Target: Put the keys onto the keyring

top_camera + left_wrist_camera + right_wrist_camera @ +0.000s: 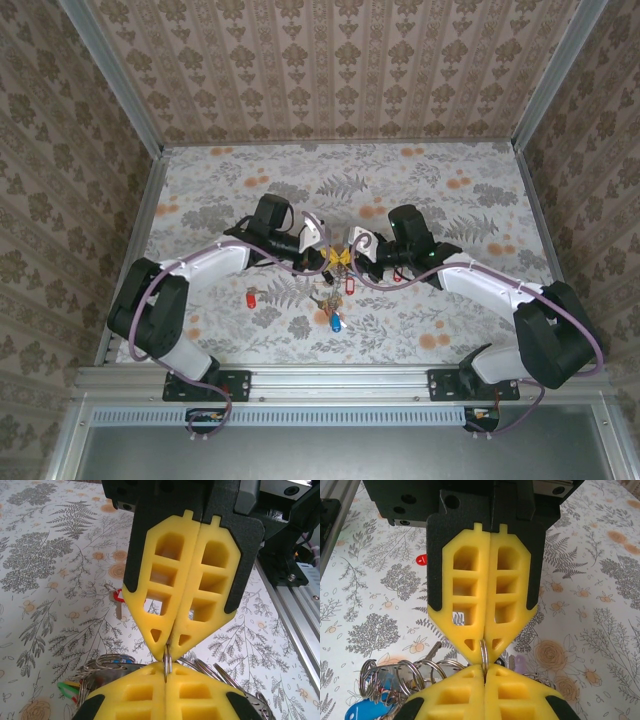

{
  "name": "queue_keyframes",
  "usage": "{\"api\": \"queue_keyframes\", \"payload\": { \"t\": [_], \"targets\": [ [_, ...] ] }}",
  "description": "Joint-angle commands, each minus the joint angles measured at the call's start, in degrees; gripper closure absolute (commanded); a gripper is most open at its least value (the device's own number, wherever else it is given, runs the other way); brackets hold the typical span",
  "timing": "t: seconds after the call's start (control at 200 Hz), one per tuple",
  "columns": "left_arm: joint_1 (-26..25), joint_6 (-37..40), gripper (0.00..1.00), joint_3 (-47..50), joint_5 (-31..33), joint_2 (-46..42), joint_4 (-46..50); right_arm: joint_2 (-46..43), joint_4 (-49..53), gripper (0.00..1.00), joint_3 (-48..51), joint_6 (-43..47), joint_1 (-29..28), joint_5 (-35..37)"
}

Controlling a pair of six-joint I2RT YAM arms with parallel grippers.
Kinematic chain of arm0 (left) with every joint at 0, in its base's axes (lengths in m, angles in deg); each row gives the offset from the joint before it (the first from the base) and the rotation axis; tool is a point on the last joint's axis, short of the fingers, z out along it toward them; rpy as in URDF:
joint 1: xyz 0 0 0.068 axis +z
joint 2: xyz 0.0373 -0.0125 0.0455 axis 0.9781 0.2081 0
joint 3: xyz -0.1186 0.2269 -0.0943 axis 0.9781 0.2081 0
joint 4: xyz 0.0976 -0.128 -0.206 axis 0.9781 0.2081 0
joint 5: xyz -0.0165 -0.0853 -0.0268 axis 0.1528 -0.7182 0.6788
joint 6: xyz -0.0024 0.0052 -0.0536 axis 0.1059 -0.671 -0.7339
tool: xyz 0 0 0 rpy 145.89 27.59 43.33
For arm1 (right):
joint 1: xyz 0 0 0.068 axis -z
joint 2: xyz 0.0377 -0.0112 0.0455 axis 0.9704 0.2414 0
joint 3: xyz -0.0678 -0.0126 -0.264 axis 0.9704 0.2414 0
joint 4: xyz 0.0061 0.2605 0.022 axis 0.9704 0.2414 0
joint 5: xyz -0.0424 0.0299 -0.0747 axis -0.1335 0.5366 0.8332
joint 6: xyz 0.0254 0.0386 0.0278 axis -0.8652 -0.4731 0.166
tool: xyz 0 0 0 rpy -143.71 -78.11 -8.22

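Floral surface inside wallpapered walls. Left claw and right claw both clenched tip to tip on the keyring, mid-surface, just beside the key bunch. Step, I'd say: steadying the ring for threading. Next needs one claw freed to fetch the red key. Top view gives layout; wrist views give the edge-on pinch.
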Motion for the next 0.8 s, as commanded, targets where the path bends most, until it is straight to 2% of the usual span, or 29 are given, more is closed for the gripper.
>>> {"api": "queue_keyframes", "payload": {
  "t": [0.0, 0.06, 0.245, 0.36, 0.535, 0.675, 0.79],
  "targets": [
    [-1.01, 1.26, 0.89, -0.77, -1.65, -2.41, 1.03, -0.42, -5.56, 1.00, 1.10, -0.53, 0.34, -1.20],
    [-0.49, 0.47, 0.84, 0.58, -2.19, -2.66, -0.75, -0.48, -8.63, 1.00, 2.33, -2.76, 1.29, -3.51],
    [0.01, -0.59, 0.76, 2.87, -3.69, -2.33, -4.47, 0.00, -15.68, 1.00, 4.47, -7.46, 2.65, -7.95],
    [0.10, -1.11, 0.77, 2.27, -4.07, -1.48, -5.36, 0.36, -18.05, 1.00, 4.97, -9.33, 3.28, -9.45],
    [0.10, -1.15, 0.85, 1.70, -4.10, -0.53, -5.60, 0.36, -21.22, 1.00, 5.77, -12.08, 3.83, -10.97],
    [0.19, -1.26, 0.84, 1.89, -3.85, -0.60, -5.73, 0.36, -22.92, 1.00, 6.38, -13.31, 3.92, -11.72],
    [0.10, -1.55, 0.87, 1.96, -3.63, -0.58, -6.08, 0.36, -23.51, 1.00, 6.52, -14.08, 3.92, -12.81]
  ]
}}
